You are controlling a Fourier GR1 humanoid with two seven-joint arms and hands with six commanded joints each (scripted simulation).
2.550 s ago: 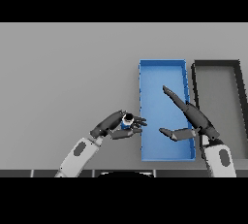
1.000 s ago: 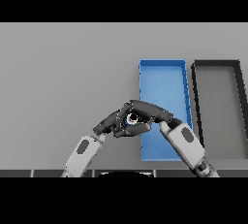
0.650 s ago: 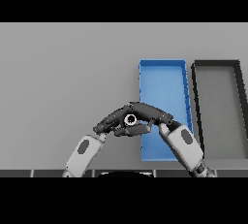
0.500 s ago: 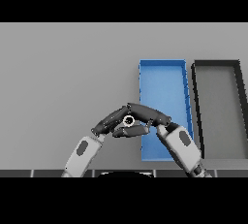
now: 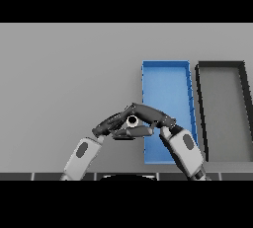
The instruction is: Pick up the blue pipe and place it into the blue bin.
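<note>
Table (image 5: 64,74) plain grey. Bin (image 5: 165,81) coloured blue; second bin (image 5: 222,108) black-rimmed, grey inside. Both hands dark; pale ring (image 5: 132,120) seen between them.

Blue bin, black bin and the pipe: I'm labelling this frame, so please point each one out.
blue bin (image 5: 165,81), head view, on its bare floor near the far end.
black bin (image 5: 222,103), head view, on its grey floor.
pipe (image 5: 132,120), head view, on its pale round end showing between the two hands.

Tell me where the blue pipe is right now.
In the head view, the pipe sits between the left hand and right hand, just left of the blue bin.
</note>
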